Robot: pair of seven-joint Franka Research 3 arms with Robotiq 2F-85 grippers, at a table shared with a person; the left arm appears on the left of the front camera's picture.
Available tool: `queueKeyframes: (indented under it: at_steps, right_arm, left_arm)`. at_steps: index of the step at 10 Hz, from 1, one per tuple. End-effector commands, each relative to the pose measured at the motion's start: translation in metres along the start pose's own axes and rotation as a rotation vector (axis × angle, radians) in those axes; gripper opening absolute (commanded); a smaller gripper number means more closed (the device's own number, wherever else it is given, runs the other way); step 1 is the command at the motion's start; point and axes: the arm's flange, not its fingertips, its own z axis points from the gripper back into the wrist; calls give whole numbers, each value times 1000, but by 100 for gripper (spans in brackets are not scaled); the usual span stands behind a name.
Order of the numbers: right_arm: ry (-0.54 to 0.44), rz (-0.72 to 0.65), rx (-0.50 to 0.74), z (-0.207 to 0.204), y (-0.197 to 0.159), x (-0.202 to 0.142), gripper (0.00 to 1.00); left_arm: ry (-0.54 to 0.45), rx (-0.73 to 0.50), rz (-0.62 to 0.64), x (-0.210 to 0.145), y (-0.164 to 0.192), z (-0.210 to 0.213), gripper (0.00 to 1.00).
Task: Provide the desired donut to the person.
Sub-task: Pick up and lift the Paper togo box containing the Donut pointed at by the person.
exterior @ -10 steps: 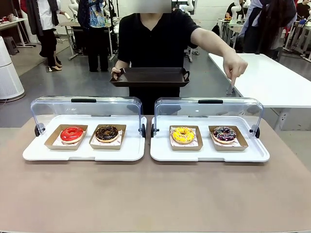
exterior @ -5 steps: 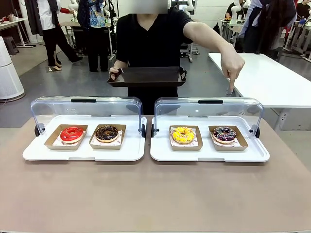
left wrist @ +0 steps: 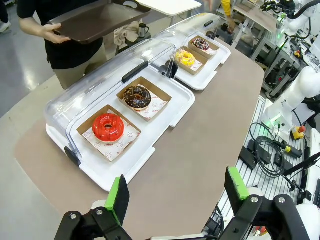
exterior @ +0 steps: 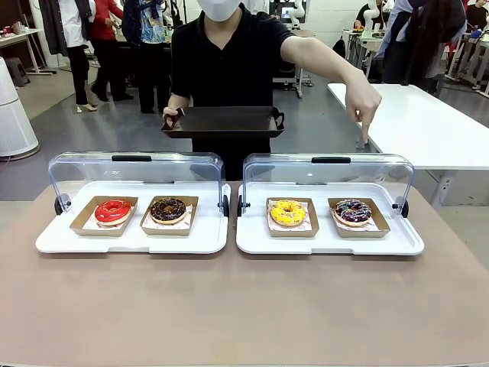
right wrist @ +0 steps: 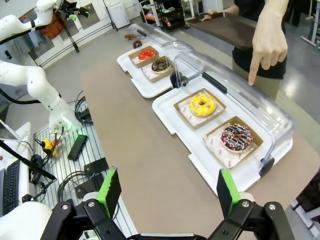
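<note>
Four donuts lie in paper trays in two white cases: a red one [exterior: 113, 210], a chocolate one [exterior: 168, 209], a yellow one [exterior: 288, 212] and a dark sprinkled one [exterior: 352, 212]. Behind the cases the person [exterior: 225, 61] holds a dark tray [exterior: 223, 121] in one hand. The other hand [exterior: 367, 103] points a finger down above the right case, over the dark sprinkled donut [right wrist: 236, 137]. My left gripper [left wrist: 176, 192] hangs open high above the table's near-left corner. My right gripper [right wrist: 167, 192] hangs open above the near-right corner. Both hold nothing.
Each white case [exterior: 137, 238] has a clear hinged lid [exterior: 328, 172] raised at its far side. Bare brown tabletop [exterior: 244, 306] lies between the cases and my side. A white table [exterior: 428, 122] stands at the back right; bystanders stand farther off.
The person has leaned lower and shifted a little to the left with the dark tray. The pointing hand has stayed over the right case. The donuts have not moved.
</note>
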Motion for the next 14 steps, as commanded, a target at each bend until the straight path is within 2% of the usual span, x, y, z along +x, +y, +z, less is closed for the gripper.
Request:
queueKeyframes:
  at_steps: [1,9,11,14]
  right_arm:
    - [-16,6,8,0,0,1,100]
    - [0,0,0,0,0,0,100]
    - [238,31,80,-46,-4,17,100]
    - [494,117,154,-126,-1,40,100]
  left_arm:
    - [-17,-8,-13,0,0,0,100]
    - [-17,-8,-13,0,0,0,100]
    - [-17,-8,-13,0,0,0,100]
    - [-17,-8,-13,0,0,0,100]
